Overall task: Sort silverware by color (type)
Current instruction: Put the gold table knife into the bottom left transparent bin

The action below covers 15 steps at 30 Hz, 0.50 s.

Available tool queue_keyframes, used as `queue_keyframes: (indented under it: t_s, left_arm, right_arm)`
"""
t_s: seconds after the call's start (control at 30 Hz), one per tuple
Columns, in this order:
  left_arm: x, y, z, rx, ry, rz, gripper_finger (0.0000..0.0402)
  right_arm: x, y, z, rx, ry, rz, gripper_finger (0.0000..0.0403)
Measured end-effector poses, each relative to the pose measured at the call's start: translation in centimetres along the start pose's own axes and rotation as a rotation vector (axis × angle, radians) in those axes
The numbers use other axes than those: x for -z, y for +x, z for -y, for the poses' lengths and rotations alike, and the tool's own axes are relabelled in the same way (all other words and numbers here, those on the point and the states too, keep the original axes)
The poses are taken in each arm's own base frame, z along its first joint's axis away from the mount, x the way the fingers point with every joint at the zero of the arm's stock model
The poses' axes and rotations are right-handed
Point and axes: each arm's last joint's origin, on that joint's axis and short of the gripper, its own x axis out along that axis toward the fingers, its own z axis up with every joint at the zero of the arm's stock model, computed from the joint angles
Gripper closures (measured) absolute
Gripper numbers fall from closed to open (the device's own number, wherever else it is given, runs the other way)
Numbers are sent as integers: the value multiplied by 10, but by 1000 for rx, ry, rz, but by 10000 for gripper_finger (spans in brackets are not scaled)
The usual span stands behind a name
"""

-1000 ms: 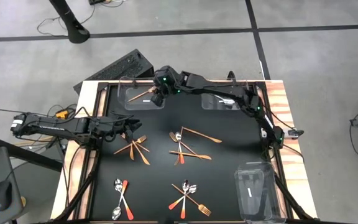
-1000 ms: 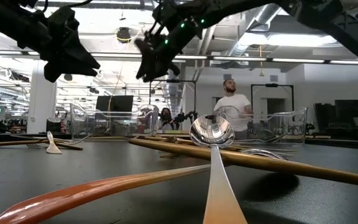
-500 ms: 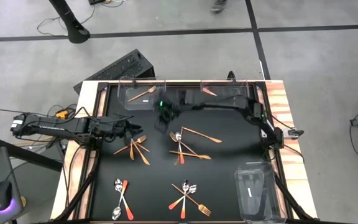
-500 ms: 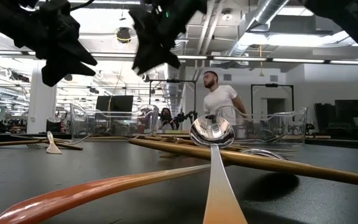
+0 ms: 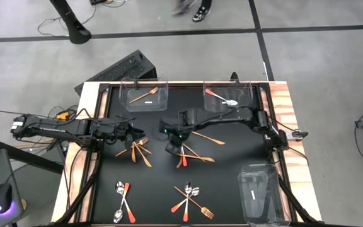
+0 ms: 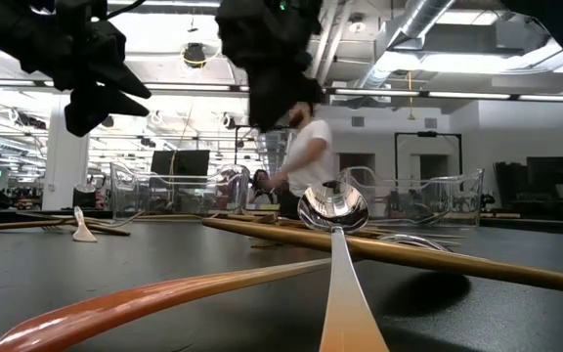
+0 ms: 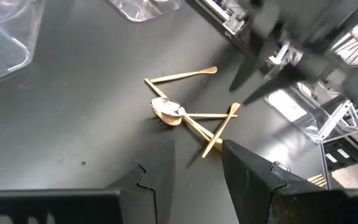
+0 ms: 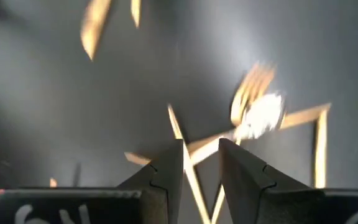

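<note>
Jaws of both grippers stand slightly parted, empty, above silverware [image 5: 191,150].

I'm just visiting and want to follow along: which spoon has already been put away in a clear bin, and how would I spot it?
Start at the black table and look to its far edge, where two clear bins sit side by side. The spoon lies alone in the right-hand bin, beside the right arm. Its red-orange handle and silver bowl set it apart from the copper-gold fork in the left-hand bin.

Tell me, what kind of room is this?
Probably a big robot lab or workshop: bare ceiling pipes and strip lights overhead, a grey concrete floor with cables, and a table where two robot arms sort silverware.
</note>
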Motion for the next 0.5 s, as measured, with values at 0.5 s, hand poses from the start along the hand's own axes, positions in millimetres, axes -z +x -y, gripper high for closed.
queue_keyframes:
  t_s: [0.5]
  left_arm:
    - [-1, 0, 0, -6, 4, 14, 284]
  right_arm:
    - [69, 52, -28, 90, -27, -264, 281]
